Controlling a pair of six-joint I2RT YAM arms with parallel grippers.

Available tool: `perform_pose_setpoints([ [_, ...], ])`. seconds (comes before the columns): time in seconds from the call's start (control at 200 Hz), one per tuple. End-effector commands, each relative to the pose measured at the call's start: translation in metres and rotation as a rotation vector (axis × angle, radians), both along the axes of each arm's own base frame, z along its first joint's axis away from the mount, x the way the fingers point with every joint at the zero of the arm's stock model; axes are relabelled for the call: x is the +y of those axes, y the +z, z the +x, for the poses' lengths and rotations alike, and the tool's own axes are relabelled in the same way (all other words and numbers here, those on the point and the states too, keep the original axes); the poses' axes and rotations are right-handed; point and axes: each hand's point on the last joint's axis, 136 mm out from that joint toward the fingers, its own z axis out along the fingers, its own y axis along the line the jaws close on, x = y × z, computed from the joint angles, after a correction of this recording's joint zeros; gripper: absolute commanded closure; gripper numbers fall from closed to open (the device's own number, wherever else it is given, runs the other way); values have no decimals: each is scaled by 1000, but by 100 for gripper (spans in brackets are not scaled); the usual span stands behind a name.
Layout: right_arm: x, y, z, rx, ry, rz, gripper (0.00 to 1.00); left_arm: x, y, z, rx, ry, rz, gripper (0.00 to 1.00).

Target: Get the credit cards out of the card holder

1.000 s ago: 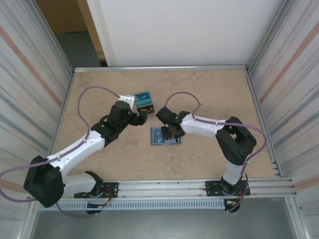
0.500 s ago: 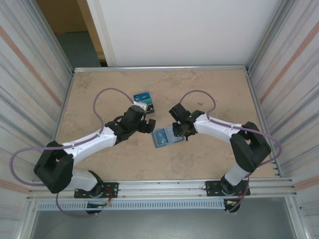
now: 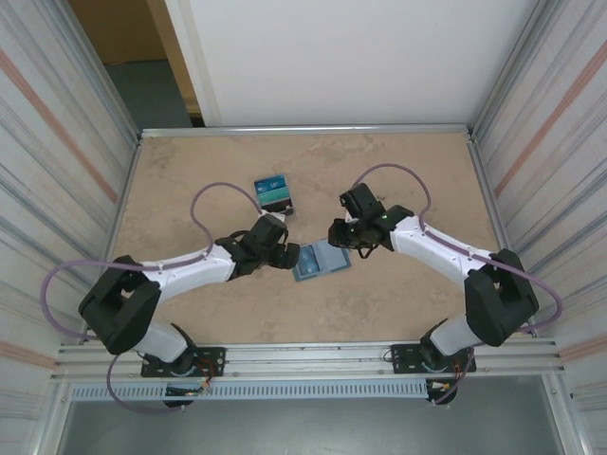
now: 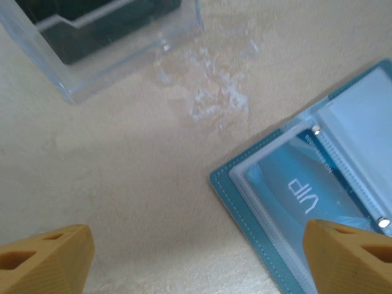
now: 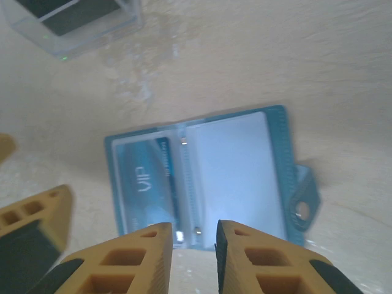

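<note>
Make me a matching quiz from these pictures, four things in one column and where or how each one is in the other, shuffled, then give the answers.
Things:
1. card holder
2. clear plastic box
3. left hand
4. right hand

States:
A. fingers close together, above the holder's near edge in the right wrist view
B. lying open on the table, a teal card marked VIP in one pocket
C. fingers wide apart, at the holder's left side
D. standing beyond the holder, cards inside it

Pairs: 1-B, 2-D, 3-C, 4-A

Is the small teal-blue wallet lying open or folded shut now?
Open. The teal-blue wallet lies spread flat on the table, both clear pocket panels showing, with a blue VIP card in the left one.
</note>
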Motion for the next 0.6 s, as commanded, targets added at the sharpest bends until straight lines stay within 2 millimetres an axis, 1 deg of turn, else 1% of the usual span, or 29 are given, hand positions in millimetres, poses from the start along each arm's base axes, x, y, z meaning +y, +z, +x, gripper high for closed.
perform_pose_setpoints([
  [0.0, 22, -9, -3, 82, 61, 103, 76, -7, -15, -4, 46, 6, -38, 17],
  [0.1, 33, -20, -4, 121, 92, 126, 78, -12, -25, -5, 68, -16, -38, 25],
  [0.155, 36, -27, -4, 143, 99, 135, 82, -16, -29, -6, 81, -31, -43, 28],
  [0.205, 39, -33, -3, 161, 105, 140, 83, -20, -32, -7, 89, -47, -48, 30],
  [0.301, 45, -42, -3, 181, 119, 156, 81, -23, -36, -8, 104, -63, -49, 34],
  [0.451, 47, -55, -3, 215, 124, 167, 79, -24, -40, -8, 112, -77, -30, 38],
  [0.591, 50, -62, -3, 234, 129, 184, 78, -23, -44, -7, 120, -83, -11, 39],
])
